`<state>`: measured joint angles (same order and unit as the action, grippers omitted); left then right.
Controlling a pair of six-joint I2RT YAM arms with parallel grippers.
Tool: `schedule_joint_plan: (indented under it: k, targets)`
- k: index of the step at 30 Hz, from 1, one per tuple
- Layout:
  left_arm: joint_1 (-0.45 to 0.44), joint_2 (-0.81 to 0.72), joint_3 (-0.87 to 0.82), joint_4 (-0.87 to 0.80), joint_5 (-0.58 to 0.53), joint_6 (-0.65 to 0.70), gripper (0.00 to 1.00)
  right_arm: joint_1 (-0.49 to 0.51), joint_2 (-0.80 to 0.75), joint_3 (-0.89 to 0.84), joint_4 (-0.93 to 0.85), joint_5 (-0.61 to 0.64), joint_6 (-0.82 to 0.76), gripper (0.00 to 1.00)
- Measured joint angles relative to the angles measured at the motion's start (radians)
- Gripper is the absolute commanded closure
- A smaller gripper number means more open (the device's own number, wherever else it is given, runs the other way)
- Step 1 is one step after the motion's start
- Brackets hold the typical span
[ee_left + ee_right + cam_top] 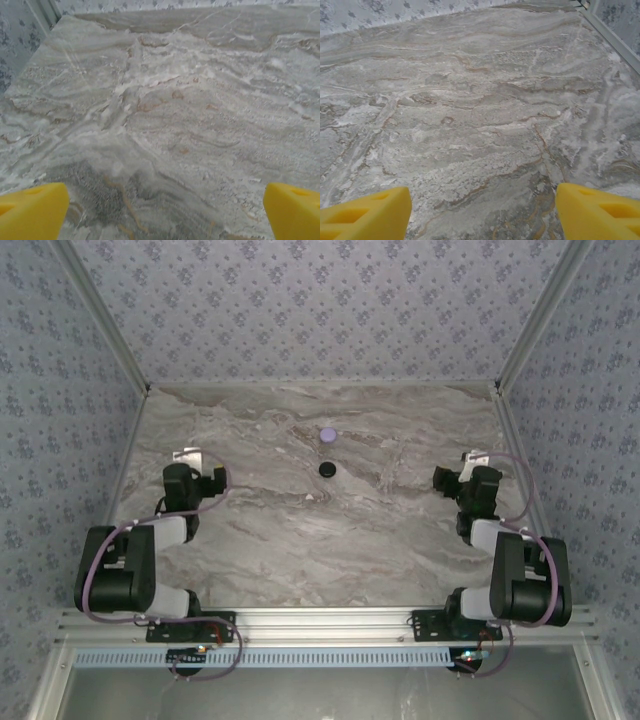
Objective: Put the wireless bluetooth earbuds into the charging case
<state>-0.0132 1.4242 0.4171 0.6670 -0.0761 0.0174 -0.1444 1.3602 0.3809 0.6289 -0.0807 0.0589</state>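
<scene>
One marble tabletop (300, 540), charging case (327, 435) on it, floral walls (320, 300) around.

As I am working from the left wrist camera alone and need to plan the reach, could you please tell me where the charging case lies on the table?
Observer: From the top camera, the charging case sits midway across the table, toward its far edge.
Operator: Thank you. Is anything close to it?
Observer: A black disc lies just on the arms' side of it, apart from it.
Operator: And how is the right gripper?
Observer: The right gripper is open above the table, with nothing between its fingers.
</scene>
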Motion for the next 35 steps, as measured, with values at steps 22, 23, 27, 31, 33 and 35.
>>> schedule_joint_plan:
  k: [22, 23, 27, 31, 33, 35]
  targets:
    - [0.024, 0.102, -0.025, 0.139, 0.047, -0.023, 0.01, 0.108, 0.159, -0.003, 0.139, 0.066, -0.068, 0.00]
    - [0.024, 0.102, -0.025, 0.139, 0.046, -0.023, 0.01, 0.108, 0.159, -0.003, 0.139, 0.066, -0.068, 0.00]
    - [0.024, 0.102, -0.025, 0.138, 0.045, -0.026, 0.01, 0.108, 0.159, -0.003, 0.139, 0.066, -0.068, 0.00]
    - [0.024, 0.102, -0.025, 0.138, 0.045, -0.026, 0.01, 0.108, 0.159, -0.003, 0.139, 0.066, -0.068, 0.00]
    - [0.024, 0.102, -0.025, 0.138, 0.045, -0.026, 0.01, 0.108, 0.159, -0.003, 0.140, 0.066, -0.068, 0.00]
    - [0.024, 0.102, -0.025, 0.138, 0.045, -0.026, 0.01, 0.108, 0.159, -0.003, 0.139, 0.066, -0.068, 0.00]
